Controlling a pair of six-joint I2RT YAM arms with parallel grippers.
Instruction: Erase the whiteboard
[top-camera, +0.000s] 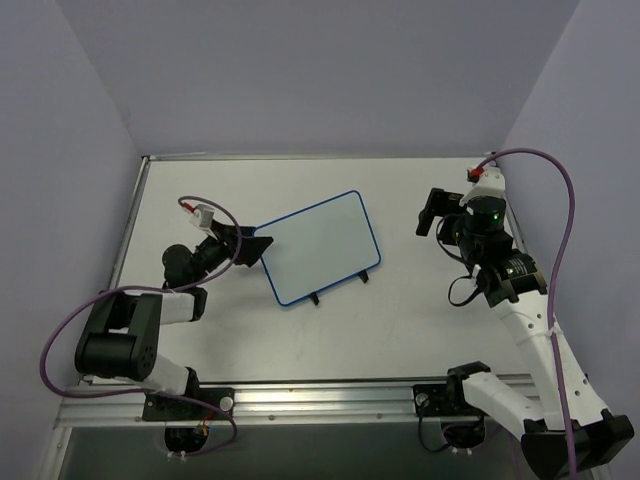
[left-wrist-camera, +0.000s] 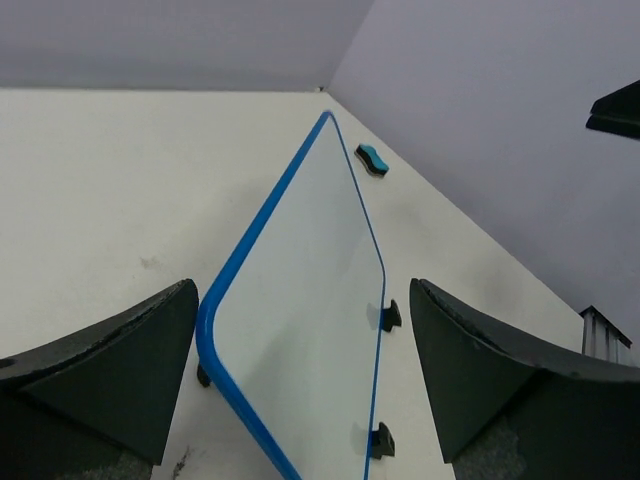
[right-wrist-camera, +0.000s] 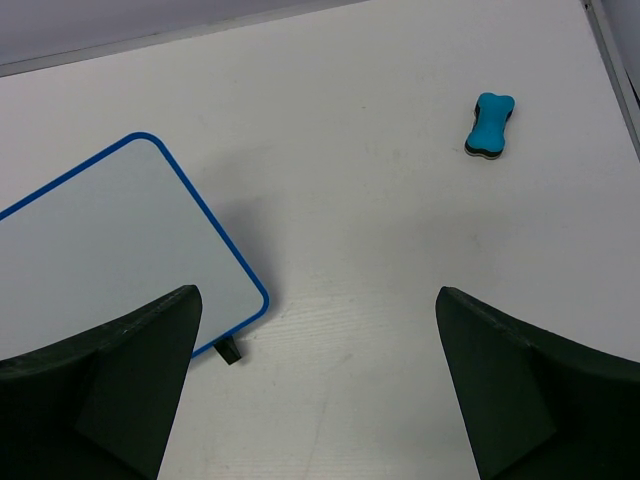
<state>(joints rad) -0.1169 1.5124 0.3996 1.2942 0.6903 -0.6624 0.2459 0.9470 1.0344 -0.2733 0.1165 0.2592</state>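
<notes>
Left gripper (top-camera: 258, 246) open at whiteboard (top-camera: 325, 245) corner

The left arm (top-camera: 120, 335) is folded low, forearm reaching rightward, and the left gripper (top-camera: 256, 245) is seen with its fingers (left-wrist-camera: 100, 370) spread wide, nothing gripped. The right arm (top-camera: 525, 320) is raised, and the right gripper (top-camera: 432, 212) is likewise spread and empty.

top view overhead, far, facing down; wrist views closer, well above table (top-camera: 400, 320), both share whiteboard (left-wrist-camera: 310, 300), eraser (right-wrist-camera: 490, 125).
</notes>
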